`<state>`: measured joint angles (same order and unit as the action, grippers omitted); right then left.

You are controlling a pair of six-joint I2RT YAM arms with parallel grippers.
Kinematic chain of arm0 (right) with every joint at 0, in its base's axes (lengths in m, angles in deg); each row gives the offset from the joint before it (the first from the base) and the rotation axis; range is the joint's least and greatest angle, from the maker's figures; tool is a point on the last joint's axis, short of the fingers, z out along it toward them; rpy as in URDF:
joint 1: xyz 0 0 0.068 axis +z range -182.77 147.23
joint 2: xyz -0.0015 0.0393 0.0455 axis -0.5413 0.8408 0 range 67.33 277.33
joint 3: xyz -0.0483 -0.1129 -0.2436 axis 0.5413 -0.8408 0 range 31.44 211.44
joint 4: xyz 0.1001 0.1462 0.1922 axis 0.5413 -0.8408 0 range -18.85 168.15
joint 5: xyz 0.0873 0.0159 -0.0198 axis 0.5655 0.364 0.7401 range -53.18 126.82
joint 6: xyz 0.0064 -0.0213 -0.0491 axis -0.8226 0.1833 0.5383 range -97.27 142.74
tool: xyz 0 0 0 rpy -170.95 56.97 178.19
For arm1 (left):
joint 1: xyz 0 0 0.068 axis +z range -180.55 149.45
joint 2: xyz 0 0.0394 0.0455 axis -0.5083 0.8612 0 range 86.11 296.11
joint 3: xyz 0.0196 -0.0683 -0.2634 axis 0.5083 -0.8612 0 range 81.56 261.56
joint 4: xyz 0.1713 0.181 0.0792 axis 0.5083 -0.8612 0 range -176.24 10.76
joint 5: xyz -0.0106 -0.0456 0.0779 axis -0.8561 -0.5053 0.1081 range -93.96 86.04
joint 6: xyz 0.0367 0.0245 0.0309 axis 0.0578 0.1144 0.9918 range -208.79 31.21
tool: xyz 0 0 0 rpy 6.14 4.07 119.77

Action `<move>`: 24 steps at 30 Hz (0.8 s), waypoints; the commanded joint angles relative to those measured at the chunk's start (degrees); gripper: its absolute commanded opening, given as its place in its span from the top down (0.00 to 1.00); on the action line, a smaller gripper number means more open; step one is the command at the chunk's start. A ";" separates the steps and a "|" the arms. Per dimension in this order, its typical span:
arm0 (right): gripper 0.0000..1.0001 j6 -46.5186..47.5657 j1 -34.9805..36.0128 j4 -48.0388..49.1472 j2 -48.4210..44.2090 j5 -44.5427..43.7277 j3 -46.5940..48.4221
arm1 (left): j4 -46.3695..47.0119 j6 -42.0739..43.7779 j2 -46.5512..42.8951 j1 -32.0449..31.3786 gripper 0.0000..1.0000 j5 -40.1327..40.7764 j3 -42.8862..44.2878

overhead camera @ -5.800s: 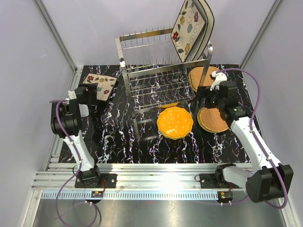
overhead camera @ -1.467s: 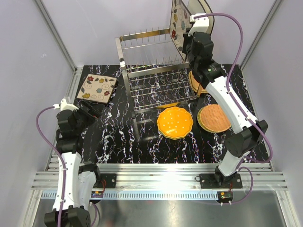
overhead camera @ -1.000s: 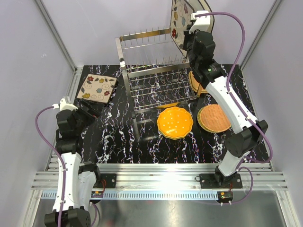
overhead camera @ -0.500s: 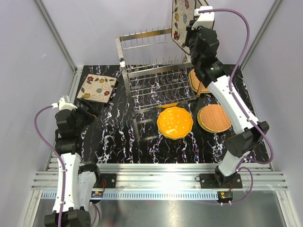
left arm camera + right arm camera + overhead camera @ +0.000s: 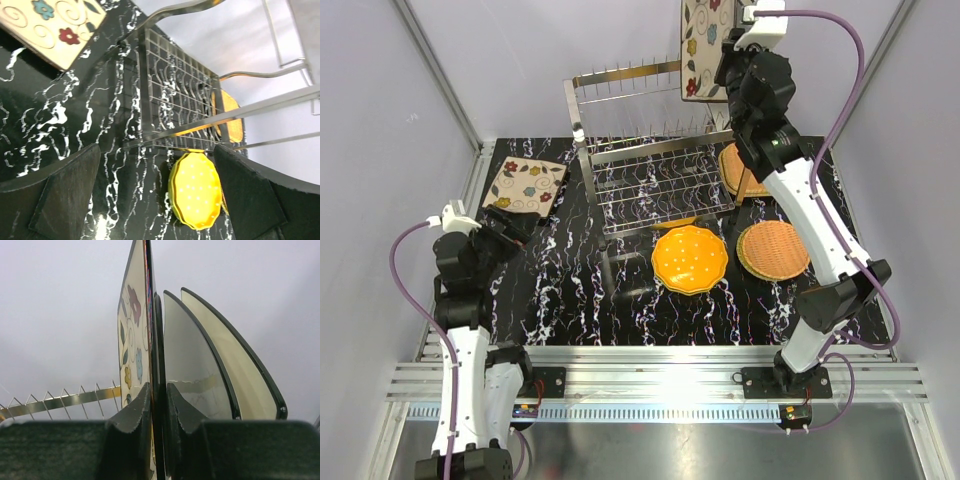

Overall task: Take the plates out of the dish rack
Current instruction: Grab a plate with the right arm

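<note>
The right claw (image 5: pixel 159 412) is pinched narrow on the dark rim of a square flowered plate (image 5: pixel 132 345), held upright and edge-on to the wrist camera. Its lower edge is hidden behind the fingers (image 5: pixel 131 422), so I cannot tell whether it is clear of the prongs. Just right of the claw stand two cream plates (image 5: pixel 197 355) (bottoms cut off too), close against the held one with hardly a gap. To the claw's left there is open air over the dish rack (image 5: pixel 650 150). Below the claw, a tan woven plate (image 5: pixel 738 170) is half covered by the arm. Nearer its base, a second tan plate (image 5: pixel 773 250) and an orange plate (image 5: pixel 690 258) lie flat on the table (image 5: pixel 570 290). Far to the left, the left claw (image 5: pixel 157 165) gapes wide and holds nothing, near another flowered plate (image 5: pixel 525 185) at the table's far corner.
</note>
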<state>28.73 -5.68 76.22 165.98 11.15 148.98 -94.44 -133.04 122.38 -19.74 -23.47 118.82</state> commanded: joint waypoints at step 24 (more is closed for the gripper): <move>1.00 -15.48 -2.48 2.29 -0.83 4.31 18.69 | 21.53 -14.81 -0.41 -2.37 0.01 -11.52 5.28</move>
<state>18.72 -8.08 68.37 168.35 13.10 161.87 -79.23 -145.04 121.62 -21.05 -32.26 120.92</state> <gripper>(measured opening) 0.196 0.987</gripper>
